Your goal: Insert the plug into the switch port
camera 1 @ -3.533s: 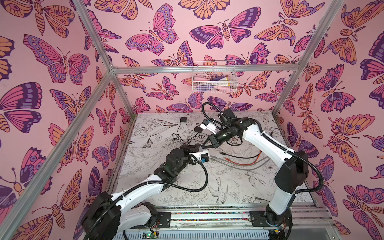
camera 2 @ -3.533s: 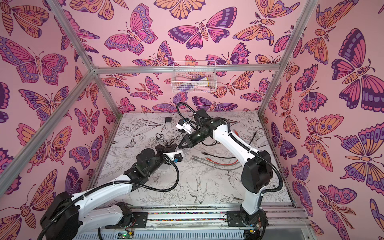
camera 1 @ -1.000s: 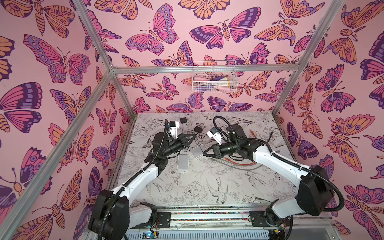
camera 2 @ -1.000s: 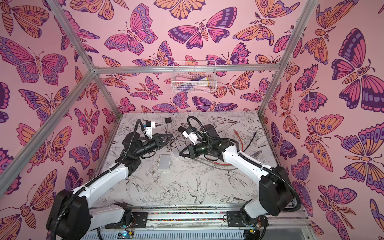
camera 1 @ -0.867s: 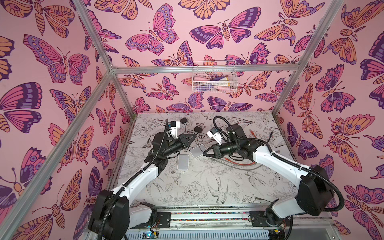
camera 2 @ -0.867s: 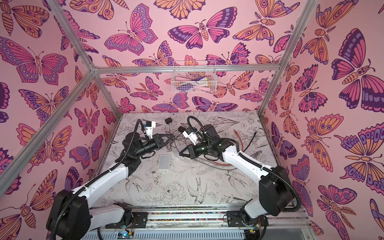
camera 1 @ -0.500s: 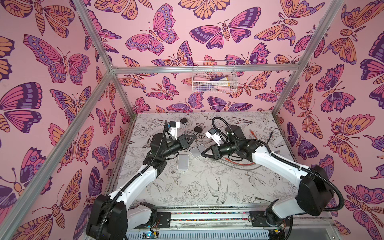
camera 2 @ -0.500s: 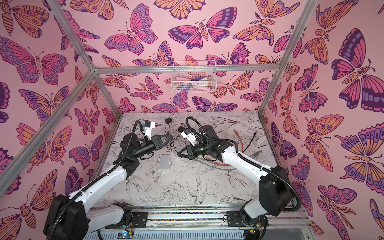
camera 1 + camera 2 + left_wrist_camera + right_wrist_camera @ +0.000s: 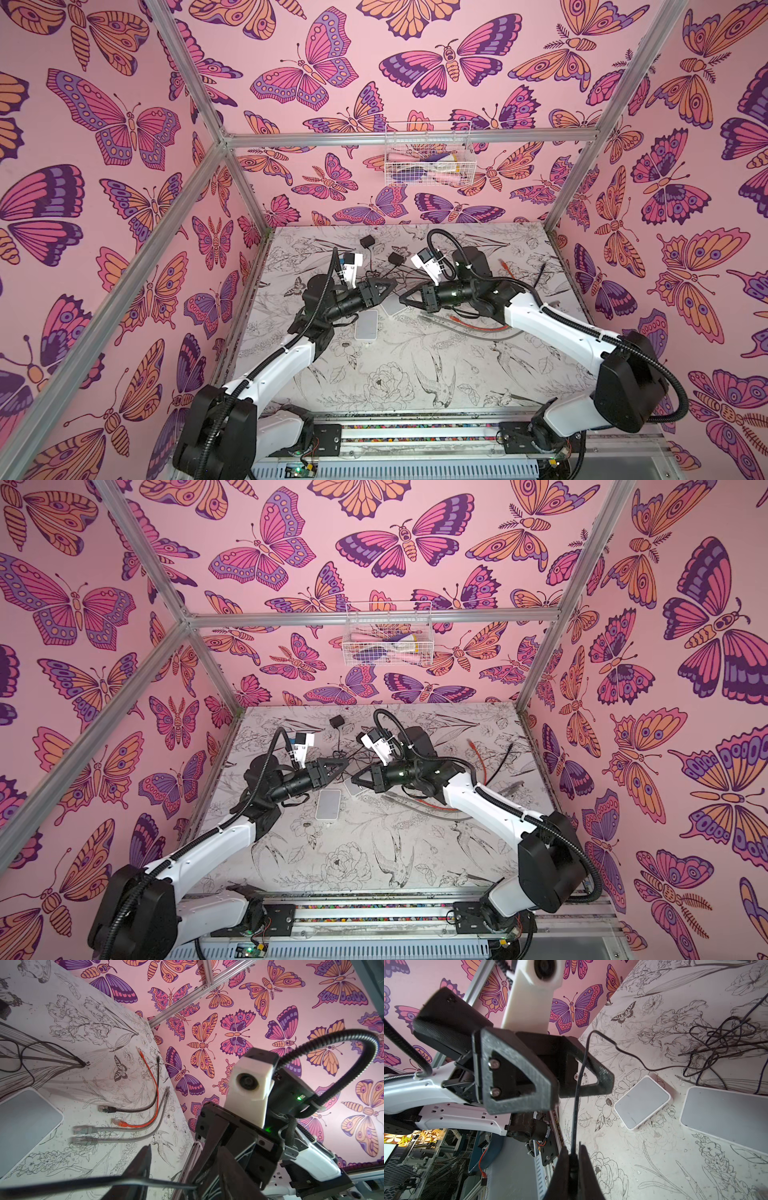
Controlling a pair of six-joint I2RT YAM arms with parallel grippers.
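The left fingers (image 9: 519,1105) are half open and closing again on the thin black cord (image 9: 576,1105), which the right fingers (image 9: 559,1180) pinch shut, so the hand-over is not yet done and the cord must still go to the small white switch (image 9: 642,1103) lying on the bench (image 9: 654,1167) just beyond them; the plug itself I cannot make out. High behind both fingers, a wire basket (image 9: 390,166) on the wall holds pink, purple and white items.

We find free worktop (image 9: 415,374) along the front edge; black wires (image 9: 724,1043), white switch (image 9: 366,325) and patch cables (image 9: 121,1123) block the middle.
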